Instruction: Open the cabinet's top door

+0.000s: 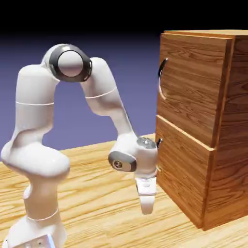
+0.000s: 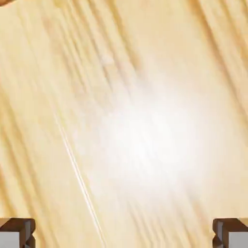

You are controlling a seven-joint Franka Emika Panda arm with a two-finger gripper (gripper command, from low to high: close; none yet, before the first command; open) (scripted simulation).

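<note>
Reddish-brown wood cabinet [image 1: 203, 126] is standing on the table [image 1: 97, 193], top door [image 1: 191, 87] sitting shut.
Gripper [image 1: 147, 203] is pointing down beside the cabinet's lower panel, jaws gaping wide, gripping nothing.

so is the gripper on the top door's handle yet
No, the gripper points down at the table beside the cabinet's lower panel, well below the top door's handle.

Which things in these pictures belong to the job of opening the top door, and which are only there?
Belongs to the job:
- cabinet
- top door, shut
- its long curved handle
- claw, open, pointing down at the table, empty

Only there:
- lower panel with its small handle
- table
</note>
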